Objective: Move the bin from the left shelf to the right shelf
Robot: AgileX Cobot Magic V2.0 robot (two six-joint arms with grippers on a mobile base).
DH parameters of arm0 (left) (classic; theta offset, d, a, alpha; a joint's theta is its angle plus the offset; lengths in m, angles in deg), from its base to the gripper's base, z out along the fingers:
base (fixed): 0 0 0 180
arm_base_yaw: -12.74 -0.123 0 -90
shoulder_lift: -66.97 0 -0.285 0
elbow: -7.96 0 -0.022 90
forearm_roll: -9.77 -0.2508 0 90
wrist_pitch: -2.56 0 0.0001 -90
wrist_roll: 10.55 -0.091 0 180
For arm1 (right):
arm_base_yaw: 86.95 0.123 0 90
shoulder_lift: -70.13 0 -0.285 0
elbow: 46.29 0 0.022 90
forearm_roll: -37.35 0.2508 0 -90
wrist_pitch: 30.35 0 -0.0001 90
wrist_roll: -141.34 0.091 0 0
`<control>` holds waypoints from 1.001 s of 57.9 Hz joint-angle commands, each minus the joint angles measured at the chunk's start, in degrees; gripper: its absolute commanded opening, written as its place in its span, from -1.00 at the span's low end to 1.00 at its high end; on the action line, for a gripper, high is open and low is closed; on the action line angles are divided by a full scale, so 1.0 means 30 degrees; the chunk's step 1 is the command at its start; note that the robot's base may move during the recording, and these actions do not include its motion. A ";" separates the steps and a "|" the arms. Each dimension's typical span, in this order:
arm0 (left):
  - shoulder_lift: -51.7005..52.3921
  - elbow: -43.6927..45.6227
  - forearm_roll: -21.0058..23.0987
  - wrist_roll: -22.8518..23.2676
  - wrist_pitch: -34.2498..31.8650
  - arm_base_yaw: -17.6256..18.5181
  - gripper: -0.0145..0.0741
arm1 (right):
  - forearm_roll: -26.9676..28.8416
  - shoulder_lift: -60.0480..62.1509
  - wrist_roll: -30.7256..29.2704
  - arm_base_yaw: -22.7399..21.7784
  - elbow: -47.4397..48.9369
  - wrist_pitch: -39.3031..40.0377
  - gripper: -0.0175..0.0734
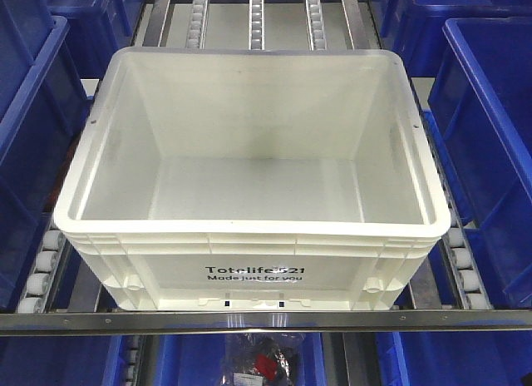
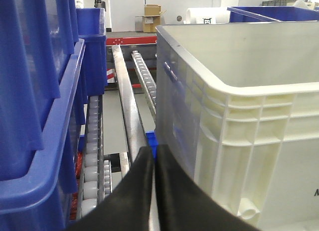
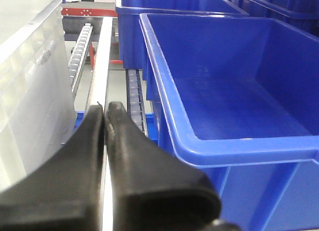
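One bin (image 1: 249,274) on rollers (image 1: 39,274); left hand (image 2: 153,152), right hand (image 3: 104,109) both closed.

Smooth, slightly glossy white plastic bin (image 1: 249,269), shiny blue plastic bins (image 3: 234,106), brushed metal rail (image 1: 83,322), pale plastic rollers (image 1: 37,284).

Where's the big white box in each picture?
Exterior front view: the white bin fills the middle, seen from above.
Left wrist view: the white bin fills the right half.
Right wrist view: only the side of the white bin shows, at the left edge.
Shared landmark: the roller tracks running under it, seen to its left and to its right.
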 commanded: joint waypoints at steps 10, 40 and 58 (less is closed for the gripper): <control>0.0287 -0.0373 0.0062 0.0056 -0.1439 0.0150 -0.69 | -0.0021 0.0192 -0.0117 0.0000 -0.0366 0.1420 -0.62; 0.0287 -0.0373 0.0044 0.0056 -0.1587 0.0152 -0.69 | -0.0021 0.0192 -0.0117 0.0000 -0.0366 0.1420 -0.62; 0.0287 -0.0351 0.0042 -0.0130 -0.5545 0.0152 -0.69 | -0.0009 0.0192 -0.0162 0.0000 -0.0324 0.6202 -0.62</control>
